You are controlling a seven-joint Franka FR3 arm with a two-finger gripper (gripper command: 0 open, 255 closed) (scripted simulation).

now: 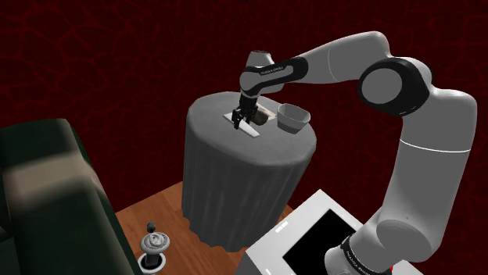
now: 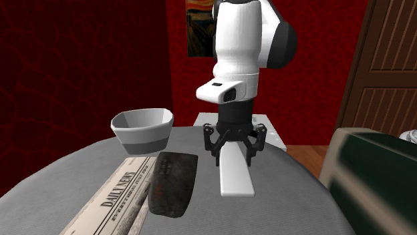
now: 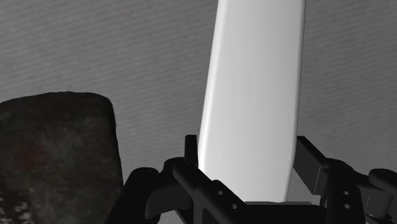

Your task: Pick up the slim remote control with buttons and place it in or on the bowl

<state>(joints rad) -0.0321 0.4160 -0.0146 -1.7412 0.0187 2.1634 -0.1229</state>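
The slim remote (image 2: 236,172) is drawn as a plain white slab with no buttons showing. It lies flat on the round grey-clothed table (image 1: 242,168). My gripper (image 2: 234,156) stands over the remote's far end, shut on the remote, its fingers (image 3: 191,154) pressed against both long sides of the remote (image 3: 254,95). In the shoulder view the gripper (image 1: 239,119) is on the remote (image 1: 252,131), a short way to the left of the bowl (image 1: 293,117). The grey-white bowl (image 2: 142,130) stands upright and holds nothing.
A dark flat slab (image 2: 172,181) lies beside the remote, partly on a folded newspaper (image 2: 115,201) that reaches to the bowl. A dark green sofa (image 1: 47,195) stands beside the table, with a small ornament (image 1: 153,248) on the wooden floor. The stand (image 1: 313,242) is close by.
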